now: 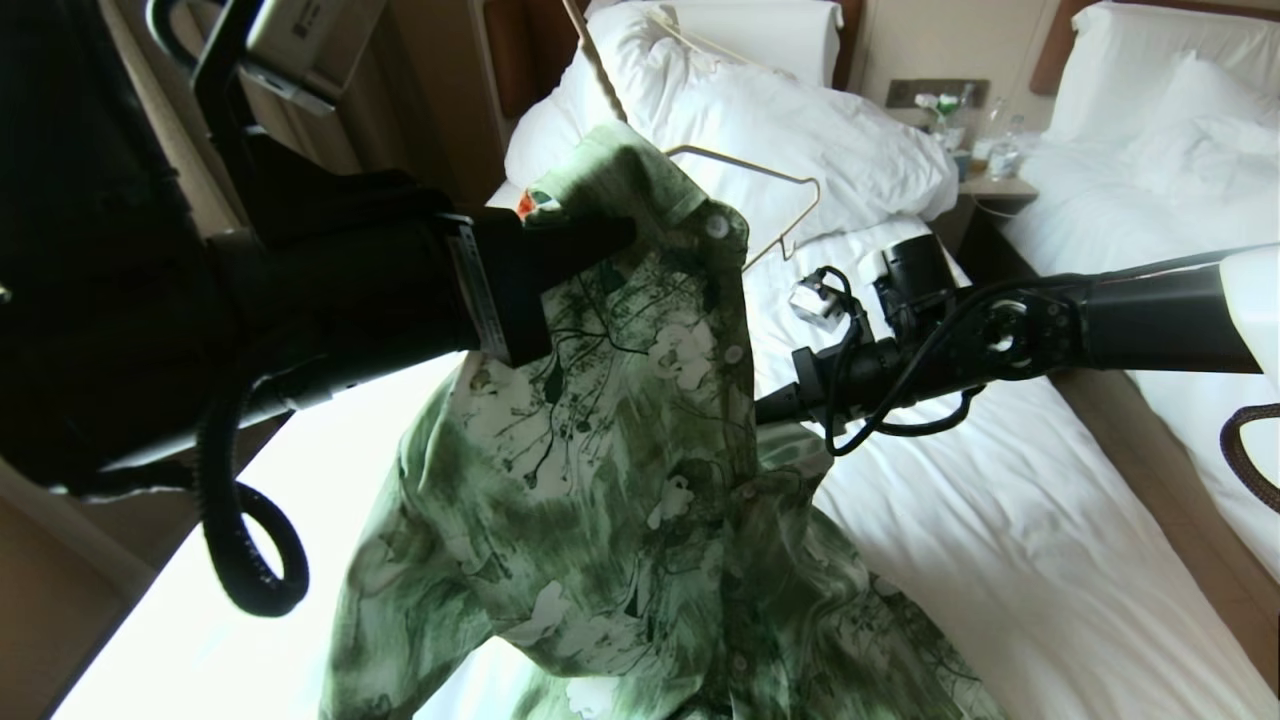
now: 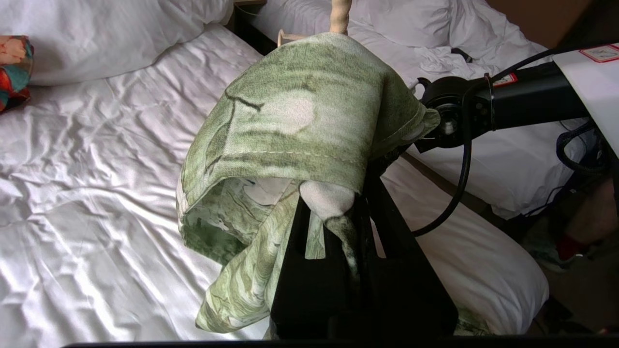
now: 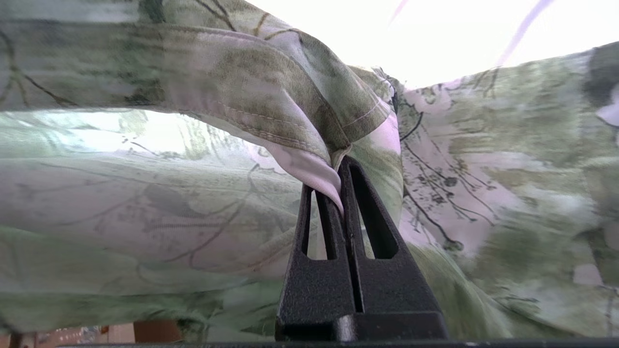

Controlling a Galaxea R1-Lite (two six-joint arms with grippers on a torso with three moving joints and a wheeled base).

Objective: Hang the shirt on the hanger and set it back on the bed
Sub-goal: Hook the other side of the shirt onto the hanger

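Head view: the shirt (image 1: pixel 620 450) hangs lengthwise above the bed (image 1: pixel 1000 560), collar uppermost, hem trailing onto the sheet. The hanger (image 1: pixel 770 215) sticks out by the collar.

Left wrist view: the left end effector (image 2: pixel 333 205) is clamped on collar fabric.

Right wrist view: the right end effector (image 3: pixel 338 179) pinches a folded shirt edge, fingers fully closed.

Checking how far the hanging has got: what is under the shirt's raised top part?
The hanger pokes out from under the shirt: its hook above, one arm to the side. The rest is covered by cloth.
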